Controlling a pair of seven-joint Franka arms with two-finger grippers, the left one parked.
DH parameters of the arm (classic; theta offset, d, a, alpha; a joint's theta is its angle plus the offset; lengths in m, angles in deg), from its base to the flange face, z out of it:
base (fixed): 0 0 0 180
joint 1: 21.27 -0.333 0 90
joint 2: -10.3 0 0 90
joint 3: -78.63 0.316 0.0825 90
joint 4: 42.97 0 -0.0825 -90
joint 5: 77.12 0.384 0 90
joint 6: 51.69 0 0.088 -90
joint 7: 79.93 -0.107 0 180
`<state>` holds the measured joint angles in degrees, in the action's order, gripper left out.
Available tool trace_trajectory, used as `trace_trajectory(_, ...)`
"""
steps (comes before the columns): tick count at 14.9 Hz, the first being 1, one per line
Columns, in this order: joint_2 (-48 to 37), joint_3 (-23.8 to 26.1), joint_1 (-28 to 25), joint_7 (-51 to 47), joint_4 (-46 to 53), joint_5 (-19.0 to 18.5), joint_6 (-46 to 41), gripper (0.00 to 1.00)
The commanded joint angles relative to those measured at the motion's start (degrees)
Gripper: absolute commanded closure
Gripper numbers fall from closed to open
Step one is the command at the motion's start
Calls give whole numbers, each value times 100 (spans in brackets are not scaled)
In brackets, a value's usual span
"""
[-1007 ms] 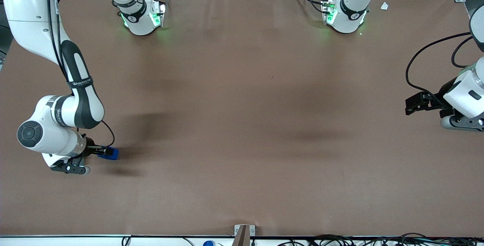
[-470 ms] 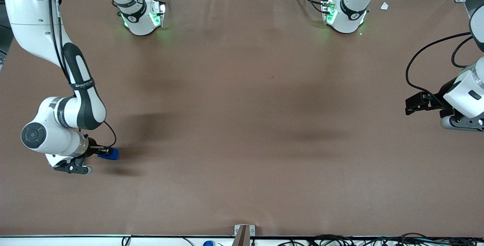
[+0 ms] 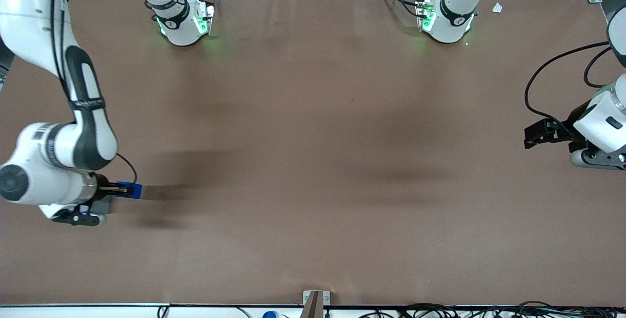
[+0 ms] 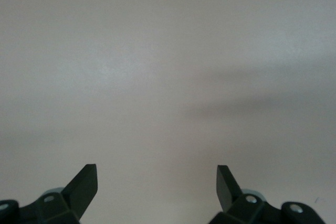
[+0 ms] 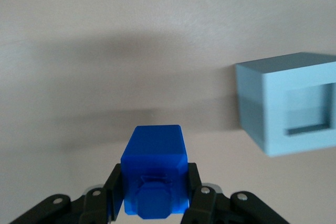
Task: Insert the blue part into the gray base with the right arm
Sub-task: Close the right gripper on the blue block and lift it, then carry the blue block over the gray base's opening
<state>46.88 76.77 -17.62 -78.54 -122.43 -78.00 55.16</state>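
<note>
From the front there is one blue part (image 3: 133, 190) and one gray base (image 3: 101, 205), both at the working arm's end of the brown table (image 3: 313, 161). The right arm (image 3: 73, 127) is raised there, and its gripper (image 3: 122, 190) is clamped on the blue part, which hangs well above the table; the gray base, mostly hidden under the wrist, sits just beside it, nearer the front camera. The right wrist view shows the same pair — the blue part (image 5: 155, 177) pinched between the fingers (image 5: 194, 190), the gray base (image 5: 291, 108) standing apart from it, its square socket holding nothing.
</note>
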Motion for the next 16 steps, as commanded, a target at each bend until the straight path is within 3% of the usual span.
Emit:
trace_trajectory(1,-81,28,328,973,300,-44,-341,100)
trace_trajectory(5,33,28,698,1942,282,-53,203,100)
trace_trajectory(8,174,37,962,1979,291,-44,634,100)
trace_trajectory(16,288,28,1129,1952,300,-44,776,100)
